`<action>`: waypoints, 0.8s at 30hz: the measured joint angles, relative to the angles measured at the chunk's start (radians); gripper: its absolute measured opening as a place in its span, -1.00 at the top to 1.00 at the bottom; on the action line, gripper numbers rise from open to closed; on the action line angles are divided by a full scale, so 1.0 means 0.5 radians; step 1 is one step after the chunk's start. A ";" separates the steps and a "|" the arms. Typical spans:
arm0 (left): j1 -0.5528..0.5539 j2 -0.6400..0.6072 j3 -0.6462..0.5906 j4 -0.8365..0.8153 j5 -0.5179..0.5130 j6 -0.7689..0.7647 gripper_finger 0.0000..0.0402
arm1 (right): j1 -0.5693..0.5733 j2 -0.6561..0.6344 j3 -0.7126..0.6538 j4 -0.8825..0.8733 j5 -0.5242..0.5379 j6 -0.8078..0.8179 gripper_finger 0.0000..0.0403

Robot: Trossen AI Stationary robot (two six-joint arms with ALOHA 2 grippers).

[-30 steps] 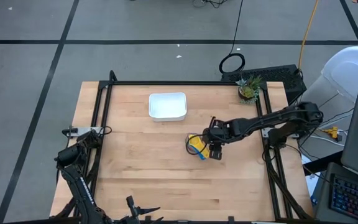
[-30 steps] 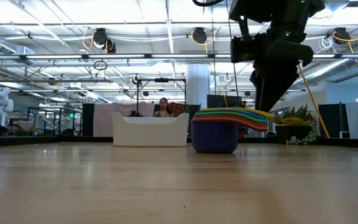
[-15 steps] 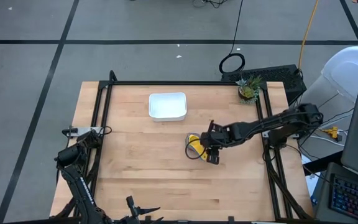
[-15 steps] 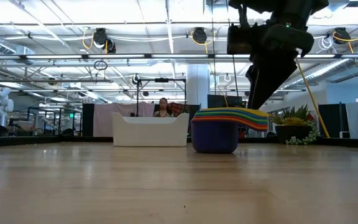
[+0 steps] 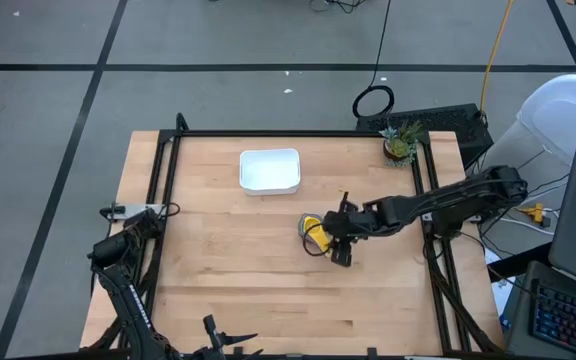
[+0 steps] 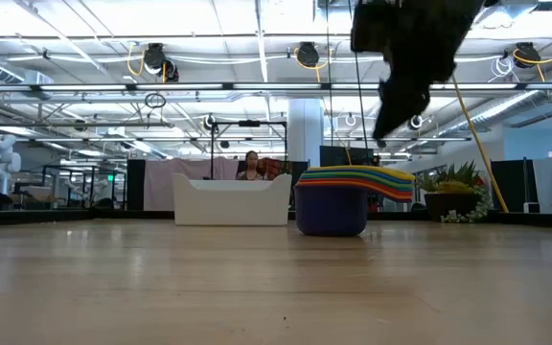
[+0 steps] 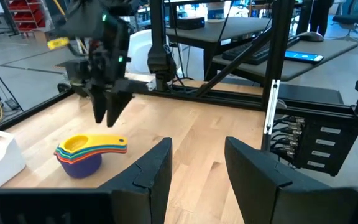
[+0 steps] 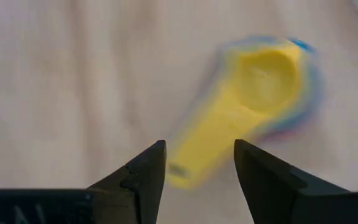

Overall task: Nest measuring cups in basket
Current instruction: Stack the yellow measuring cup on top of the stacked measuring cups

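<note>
Five measuring cups (image 5: 314,233) stacked as one nested pile right of the worktop's centre, yellow bowl uppermost, on bare wood (image 5: 228,280) and not in the basket (image 5: 269,170). Basket well apart from them, near the far edge. Wide open board toward the near and left edges. Right gripper (image 5: 340,246) raised just beside the stack, above the handles, fingers parted and clamping nothing. Right wrist view: yellow handle (image 8: 210,140) directly beyond the spread fingertips. Low view: colour bands of the stack (image 6: 353,178), dark blue bowl at bottom. Left gripper (image 7: 197,165) parked at the near edge, a little left of the middle, fingers apart, empty. Potted plant (image 5: 400,144) at the far right corner.
</note>
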 joint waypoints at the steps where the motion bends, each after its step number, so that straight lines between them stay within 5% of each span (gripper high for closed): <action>1: 0.000 0.000 0.000 0.000 0.000 0.000 0.24 | 0.039 -0.008 0.001 0.079 -0.037 0.062 0.09; 9: 0.030 0.000 0.000 -0.001 0.000 0.020 0.24 | 0.441 0.021 0.003 0.571 -0.025 0.105 0.09; 13: 0.037 0.000 0.000 0.012 0.011 0.030 0.24 | 0.474 0.051 -0.018 0.696 0.094 0.072 0.09; 18: 0.035 0.000 0.000 0.085 0.013 0.043 0.24 | 0.475 0.245 -0.152 1.069 -0.059 0.090 0.11; 21: 0.035 0.000 0.000 0.140 0.019 0.097 0.24 | 0.477 0.346 -0.155 1.108 -0.040 0.033 0.25; 24: 0.035 0.000 0.000 0.143 0.047 0.114 0.24 | 0.479 0.387 -0.132 1.127 0.032 -0.074 0.64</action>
